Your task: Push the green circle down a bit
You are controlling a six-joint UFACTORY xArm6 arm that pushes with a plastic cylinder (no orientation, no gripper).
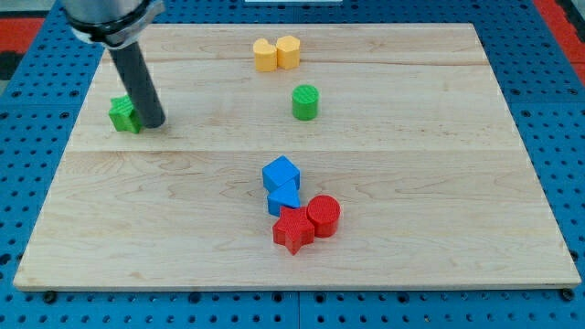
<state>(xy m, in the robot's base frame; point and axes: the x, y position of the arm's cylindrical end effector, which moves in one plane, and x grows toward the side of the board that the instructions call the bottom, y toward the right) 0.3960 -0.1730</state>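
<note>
The green circle (305,101) stands upright on the wooden board (439,183), a little above the view's centre. My tip (153,122) is moving at the view's left, far to the left of the green circle and slightly below its level. The tip touches the right side of a green star-like block (122,115), which the rod partly hides.
Two yellow blocks (276,53) sit together near the top, above the green circle. Two blue blocks (281,184) are stacked close below centre, with a red star (293,229) and a red circle (323,215) touching just beneath them. A blue pegboard surrounds the board.
</note>
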